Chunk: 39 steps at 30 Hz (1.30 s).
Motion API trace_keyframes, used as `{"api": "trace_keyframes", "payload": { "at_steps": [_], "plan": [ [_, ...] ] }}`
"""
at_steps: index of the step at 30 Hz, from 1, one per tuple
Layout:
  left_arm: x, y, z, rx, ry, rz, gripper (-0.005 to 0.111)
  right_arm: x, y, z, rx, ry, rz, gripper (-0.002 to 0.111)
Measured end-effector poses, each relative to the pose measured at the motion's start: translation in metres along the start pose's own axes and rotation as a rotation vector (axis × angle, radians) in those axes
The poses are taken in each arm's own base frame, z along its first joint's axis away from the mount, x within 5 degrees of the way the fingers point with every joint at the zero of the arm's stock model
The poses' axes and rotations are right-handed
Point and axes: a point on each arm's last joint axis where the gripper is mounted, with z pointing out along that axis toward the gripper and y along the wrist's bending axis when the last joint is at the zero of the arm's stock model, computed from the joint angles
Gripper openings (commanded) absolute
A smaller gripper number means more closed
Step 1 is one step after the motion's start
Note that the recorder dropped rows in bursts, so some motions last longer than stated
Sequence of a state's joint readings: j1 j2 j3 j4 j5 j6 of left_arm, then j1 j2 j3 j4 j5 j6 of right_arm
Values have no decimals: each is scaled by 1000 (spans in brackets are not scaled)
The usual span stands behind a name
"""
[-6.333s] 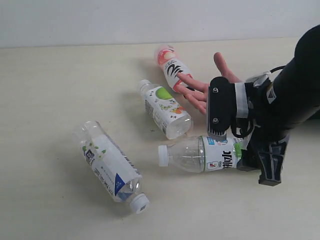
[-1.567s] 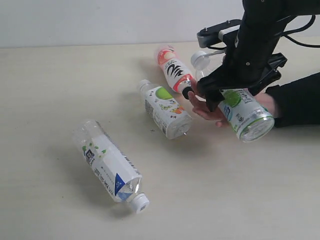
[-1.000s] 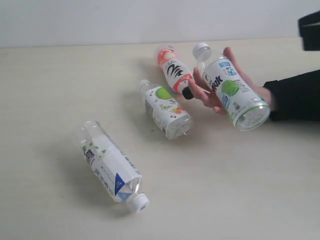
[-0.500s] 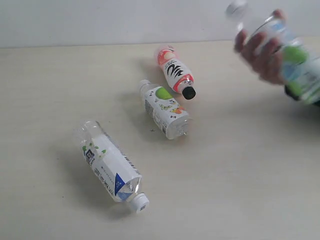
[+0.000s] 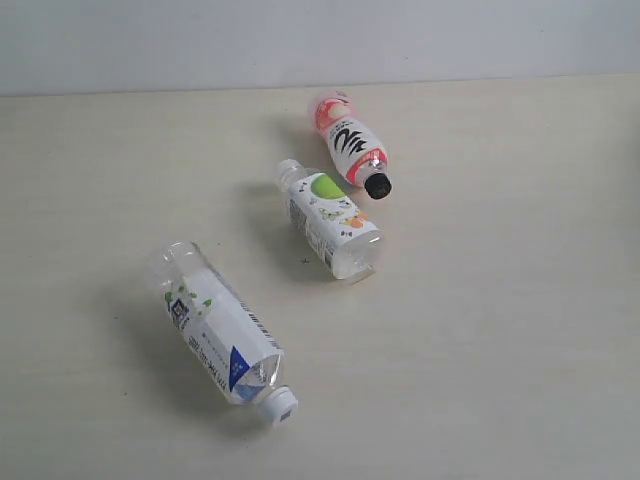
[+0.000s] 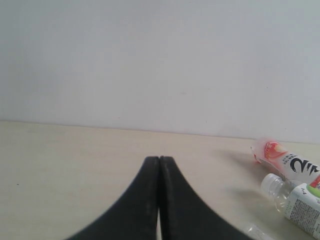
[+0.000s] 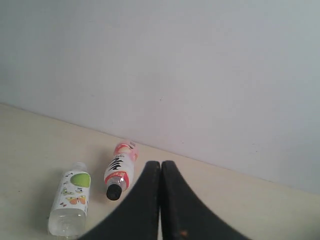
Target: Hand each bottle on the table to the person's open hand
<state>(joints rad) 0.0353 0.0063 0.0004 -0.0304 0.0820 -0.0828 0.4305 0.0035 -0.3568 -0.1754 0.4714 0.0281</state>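
**While Both Pairs of Jaws Sat Clenched, Parts of the Scene Fell Behind Them or Past the Frame Edge**

Because the left gripper (image 6: pixel 159 161) filled the foreground of its own wrist view, a wedge of the tabletop (image 6: pixel 60 165) behind it was hidden. Its dark jaws were pressed flat together with nothing between them. At that picture's edge the pink-red bottle (image 6: pixel 287 162) was cut off partway along its label. The lime-label bottle (image 6: pixel 295 200) showed only its white cap, its shoulder and a corner of its label. A scrap of clear plastic at the frame's rim was too small to identify.

The right gripper (image 7: pixel 160 165) was likewise clenched on nothing, and it covered the tabletop straight ahead of its camera. Just to one side of it the same two bottles lay whole, near each other but apart.

From the exterior view all three bottles lay on their sides on the tabletop. The pink-red bottle was nearest the pale wall (image 5: pixel 300 40), its black cap pointing away from it. The lime-label bottle lay just beside that cap. The white-and-blue bottle (image 5: pixel 220 332) lay well apart from both, its white cap toward the near edge. Its label print was too small to read.
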Motion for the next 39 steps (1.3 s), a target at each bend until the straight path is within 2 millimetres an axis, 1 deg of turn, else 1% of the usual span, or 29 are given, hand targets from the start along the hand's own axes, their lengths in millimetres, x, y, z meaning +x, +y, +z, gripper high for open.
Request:
{"api": "trace_keyframes", "payload": {
  "at_steps": [13,16,23,27,30,39],
  "plan": [
    [0,0,0,0,0,0,0,0,-2,0,27,6,-52,0],
    [0,0,0,0,0,0,0,3,-3,0,33,33,-60,0],
    [0,0,0,0,0,0,0,16,-5,5,72,73,-157,0],
    [0,0,0,0,0,0,0,23,-4,9,66,74,-168,4],
    [0,0,0,0,0,0,0,24,-3,10,64,73,-169,7],
    [0,0,0,0,0,0,0,23,-3,10,62,64,-170,7]
  ]
}}
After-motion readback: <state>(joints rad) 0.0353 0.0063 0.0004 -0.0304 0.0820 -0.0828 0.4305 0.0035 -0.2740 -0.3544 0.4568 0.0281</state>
